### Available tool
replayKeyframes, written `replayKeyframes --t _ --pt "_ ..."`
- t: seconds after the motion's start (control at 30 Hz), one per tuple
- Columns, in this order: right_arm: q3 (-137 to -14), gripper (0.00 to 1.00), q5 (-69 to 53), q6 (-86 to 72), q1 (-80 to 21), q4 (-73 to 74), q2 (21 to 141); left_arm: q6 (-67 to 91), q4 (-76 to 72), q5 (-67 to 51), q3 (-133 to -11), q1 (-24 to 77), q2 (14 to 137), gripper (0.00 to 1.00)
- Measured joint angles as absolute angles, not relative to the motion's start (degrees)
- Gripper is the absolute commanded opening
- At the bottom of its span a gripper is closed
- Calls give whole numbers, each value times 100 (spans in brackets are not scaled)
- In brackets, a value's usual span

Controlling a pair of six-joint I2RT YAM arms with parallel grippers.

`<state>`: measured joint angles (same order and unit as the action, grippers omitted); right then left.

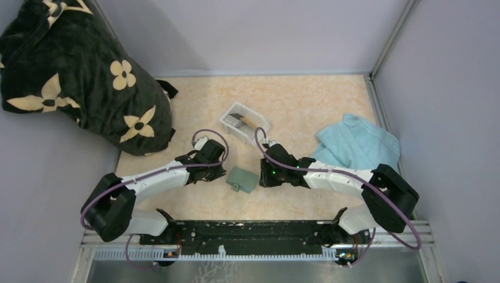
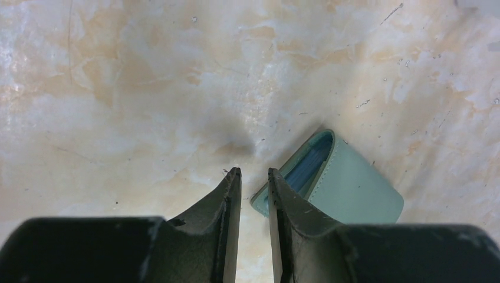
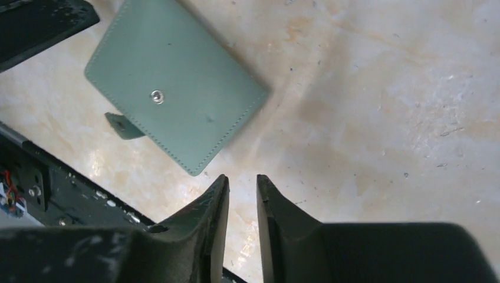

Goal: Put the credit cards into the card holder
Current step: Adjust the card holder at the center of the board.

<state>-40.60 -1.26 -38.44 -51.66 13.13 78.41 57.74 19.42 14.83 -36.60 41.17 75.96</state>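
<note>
The left gripper (image 2: 253,172) and right gripper (image 3: 242,177), fingers slightly apart and empty, flank the closed card holder (image 1: 243,178). Nudged, it may skid rather than open. The cards (image 1: 240,120) lie in the tray (image 1: 247,137) beyond.

Card holder (image 1: 243,178) — grey-green, folded, strap undone, flat at frame centre; credit cards (image 1: 239,122) — dark and orange-yellow, upper centre.

You're seeing: card holder (image 1: 243,179) grey-green outside, dark blue lining peeking at edge; table (image 1: 306,100) marbled cream/tan; towel (image 1: 357,144) lt blue; blanket (image 1: 76,76) blk w/ cream flower print; tray (image 1: 259,131) white; arm cables (image 1: 210,131) purple.
</note>
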Motion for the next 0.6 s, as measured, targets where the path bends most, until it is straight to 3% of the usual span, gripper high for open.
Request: replayKeyframes --t 0.13,0.6 --pt "-3981 8 -75 -3900 -5157 1286 8068 5695 1872 1479 -3686 4117 7712 29" --pt "-4340 6 -143 -3896 -5054 904 8982 5739 1551 1203 -3380 4456 7653 26"
